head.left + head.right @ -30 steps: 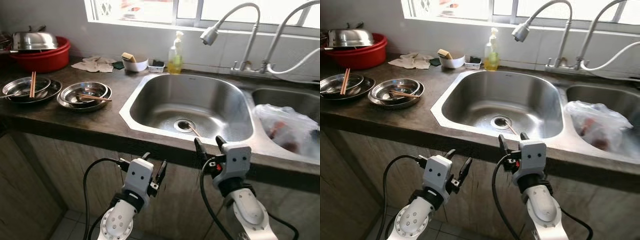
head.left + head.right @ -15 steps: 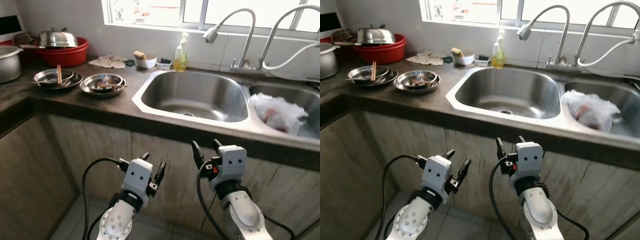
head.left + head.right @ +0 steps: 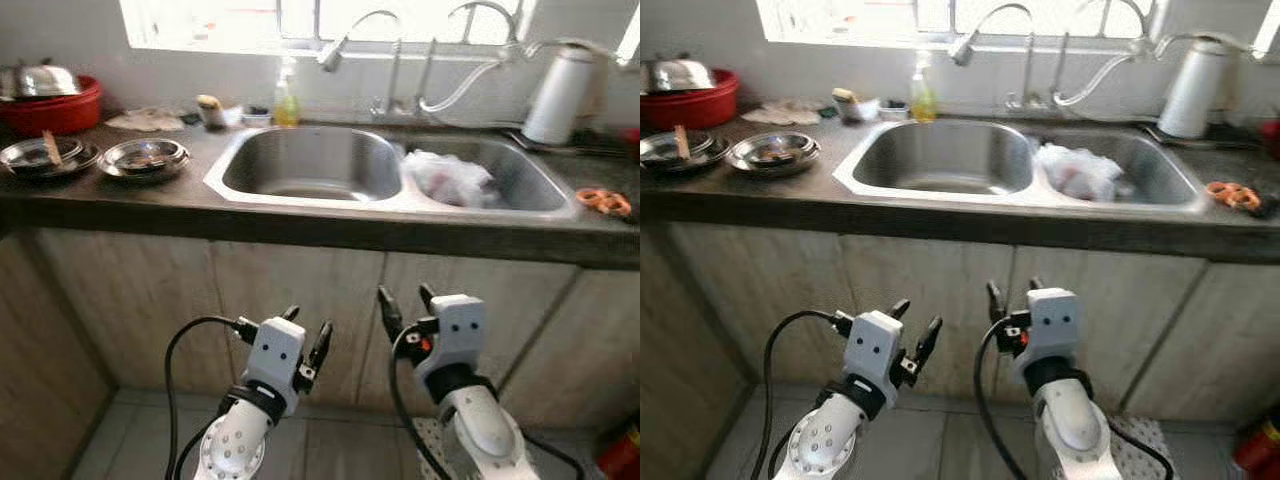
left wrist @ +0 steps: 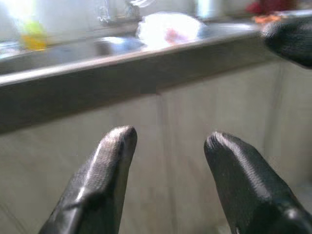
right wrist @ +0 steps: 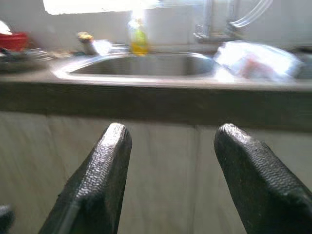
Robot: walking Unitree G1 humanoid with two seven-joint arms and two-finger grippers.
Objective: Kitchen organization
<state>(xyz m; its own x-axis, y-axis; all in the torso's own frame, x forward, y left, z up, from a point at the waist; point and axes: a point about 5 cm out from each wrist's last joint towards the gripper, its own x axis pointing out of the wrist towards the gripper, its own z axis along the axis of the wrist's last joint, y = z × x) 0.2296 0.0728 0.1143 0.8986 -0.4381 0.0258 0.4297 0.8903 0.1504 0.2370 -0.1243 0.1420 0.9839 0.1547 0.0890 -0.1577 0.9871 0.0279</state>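
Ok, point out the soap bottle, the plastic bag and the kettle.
soap bottle (image 3: 286,102), left eye view, yellow body.
plastic bag (image 3: 447,179), left eye view, crumpled middle, in the right basin.
kettle (image 3: 556,96), left eye view, white side.

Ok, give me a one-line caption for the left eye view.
Both grippers, left and right, open and empty below the counter; bag in sink.

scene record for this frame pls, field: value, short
setting: dark kitchen counter under a window
left basin: steel sink basin, nothing in it
right basin: clear plastic bag inside
counter left: two stacks of steel dishes, red plastic tub
by window: yellow soap bottle
counter right: white kettle, orange scissors
left gripper: open, held low before the cabinet doors
right gripper: open, same height, holding nothing
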